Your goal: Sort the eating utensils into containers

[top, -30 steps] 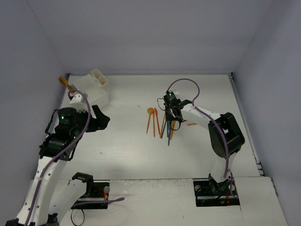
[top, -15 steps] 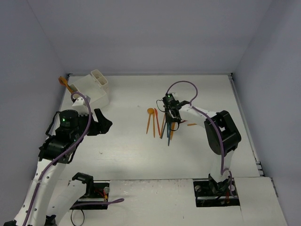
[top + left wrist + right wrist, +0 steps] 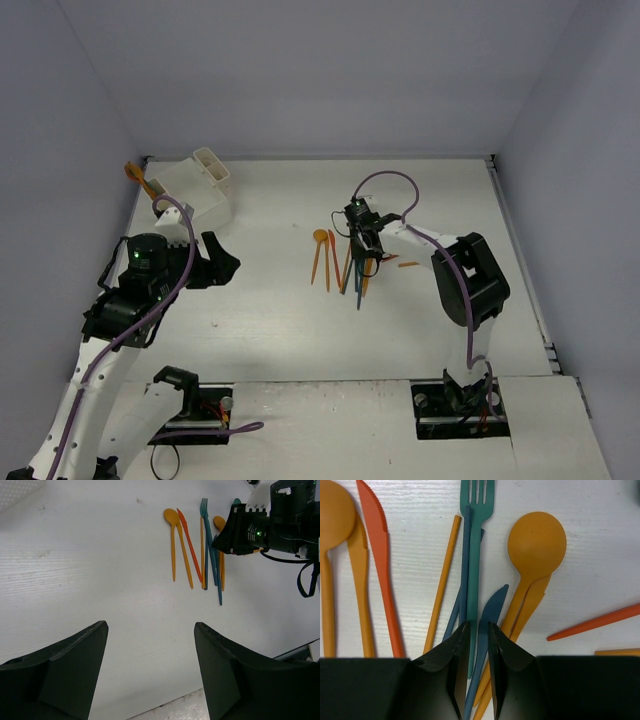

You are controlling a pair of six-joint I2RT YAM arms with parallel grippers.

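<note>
Fingers on left (image 3: 60, 675), nearer utensils (image 3: 205, 545)

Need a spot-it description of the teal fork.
Look at the central utensil pile, under the right gripper. The teal fork lies in its middle, handle running between the fingers. It alone shows tines, unlike the blue knife beside it.

Two orange spoons (image 3: 537, 540), one teal fork (image 3: 477, 495), two orange knives (image 3: 365, 610), one red knife (image 3: 382, 570), one blue knife (image 3: 490, 610). At least four more handles (image 3: 442, 580) hide their heads. One white bin block (image 3: 195, 185), one orange utensil (image 3: 132, 170) sticking out of it.
</note>
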